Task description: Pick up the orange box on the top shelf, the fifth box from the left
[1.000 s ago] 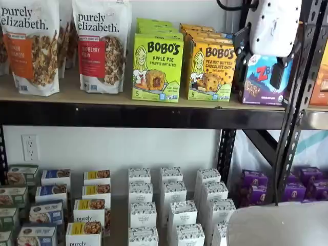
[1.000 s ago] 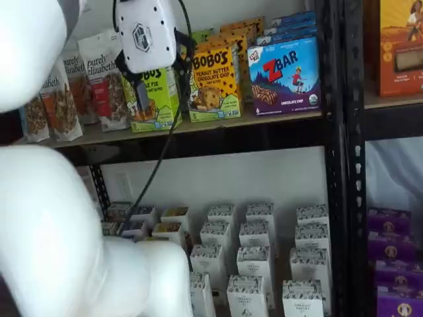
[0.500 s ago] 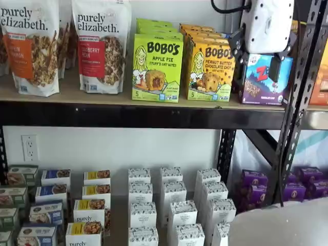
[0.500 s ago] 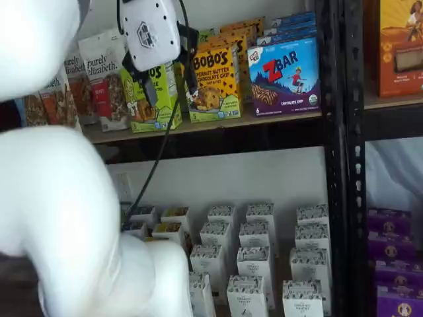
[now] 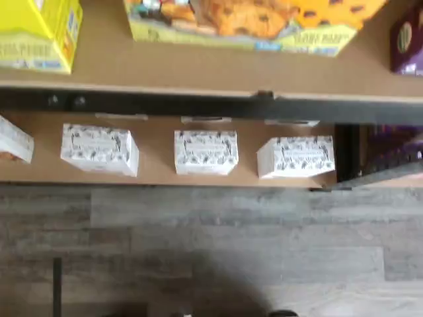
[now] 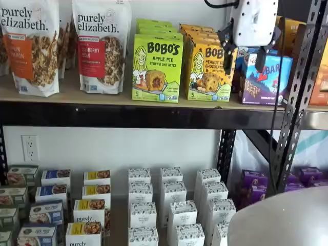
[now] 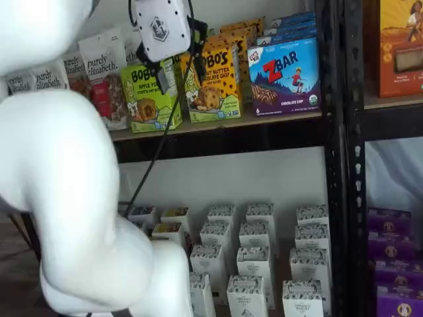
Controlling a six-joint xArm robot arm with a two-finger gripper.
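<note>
The orange box (image 6: 209, 69) stands upright on the top shelf (image 6: 102, 97), between a lime-green carton and a blue-purple box; it also shows in a shelf view (image 7: 217, 79). My gripper (image 6: 244, 57) hangs in front of the shelf, overlapping the orange box's right edge. Its two black fingers stand apart, open, with nothing between them. In a shelf view the gripper (image 7: 177, 66) shows before the box's left edge. The wrist view holds the orange box (image 5: 258, 20) at the shelf's front and the black rail (image 5: 198, 105).
A lime-green Bobo's carton (image 6: 157, 69) stands left of the orange box and a Z Bar box (image 6: 266, 77) right of it. Granola bags (image 6: 100, 46) sit further left. Small white cartons (image 6: 171, 205) fill the lower level. A black upright (image 6: 300, 92) rises at the right. My white arm (image 7: 66, 198) fills one view's left.
The gripper has slid sideways from in front of the Z Bar box towards the orange box. Its fingers stay apart. No box has moved.
</note>
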